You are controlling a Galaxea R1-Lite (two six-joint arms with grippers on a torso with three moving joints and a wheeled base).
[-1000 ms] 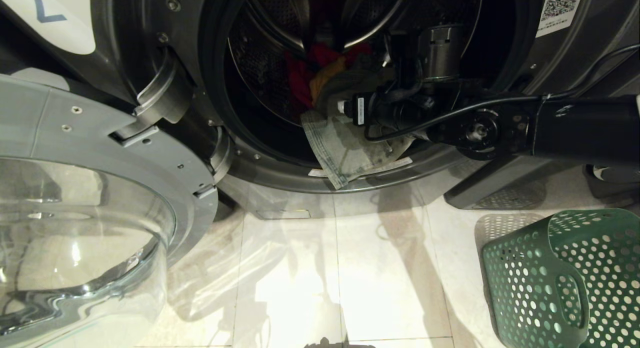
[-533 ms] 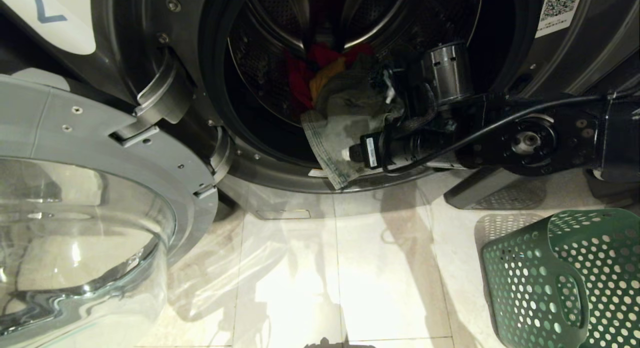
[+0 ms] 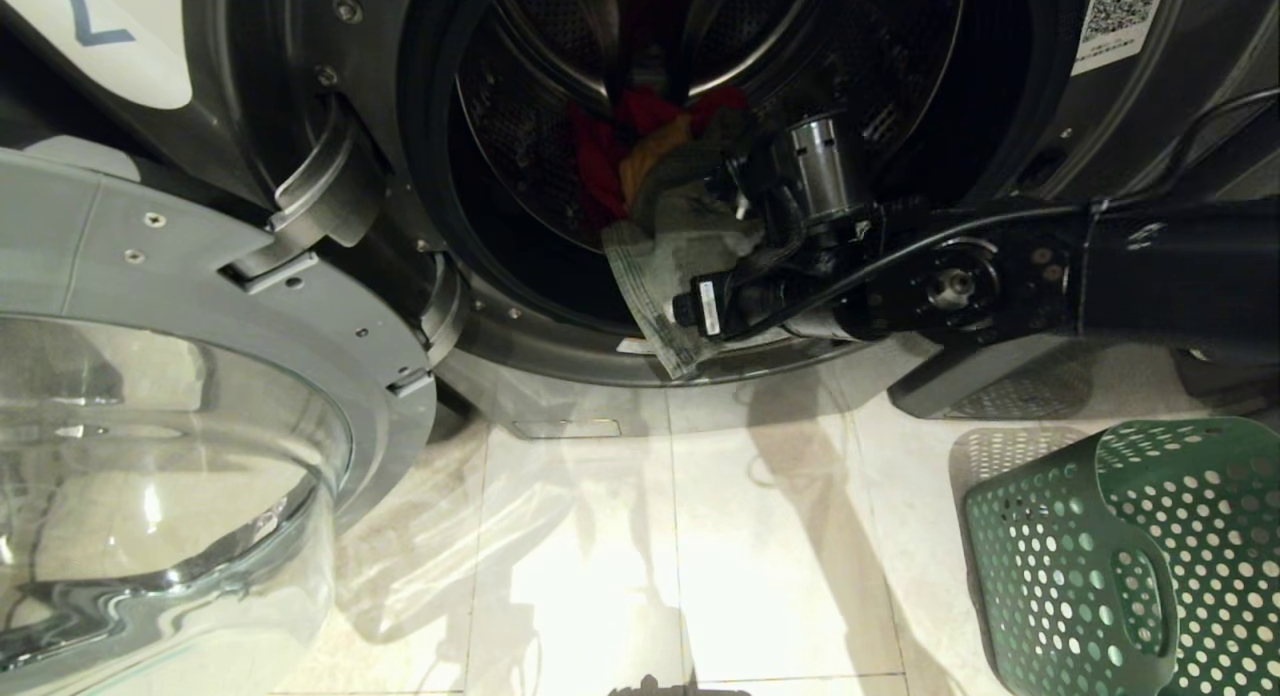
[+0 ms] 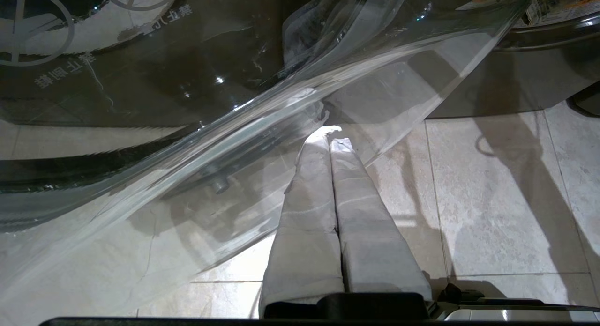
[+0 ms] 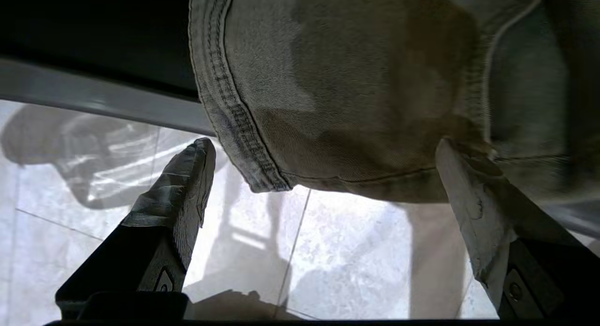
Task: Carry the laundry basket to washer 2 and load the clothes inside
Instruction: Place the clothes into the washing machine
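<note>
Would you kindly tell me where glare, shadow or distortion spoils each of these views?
Head view: lamp glare whitens the pale tiled floor, the steel drum's depths fall into black. Left wrist view: the clear glass washer door warps and mirrors everything behind it. Right wrist view: the faded grey-green denim garment is backlit, its right side blurred.

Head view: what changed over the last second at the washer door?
The right gripper has pulled back from inside the drum toward the door rim, its fingers now wide open around the hem of the denim garment, gripping nothing. The garment still hangs over the rim. Green basket, washer door and shut left gripper unchanged.
</note>
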